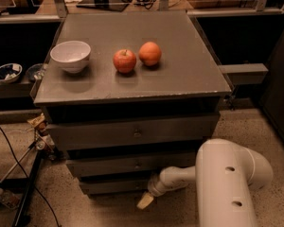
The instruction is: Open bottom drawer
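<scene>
Three grey drawers on one cabinet (180,65); bottom drawer (109,186) is lowest, by the floor, and looks shut. Gripper (146,200) sits low at its front, right of centre, tip just under the panel; cannot tell if the claw is wide or narrow. Risks: I can't make out the knob, so the claw may miss it, slip off, or hook the middle drawer (113,164). A hard yank could roll the apple (125,61) or orange (150,53).

Tabletop (180,70) dull, smooth; bowl (71,56) shiny; bottom drawer (113,186) dull grey; hand (146,200) smooth pale plastic, low beside that drawer
</scene>
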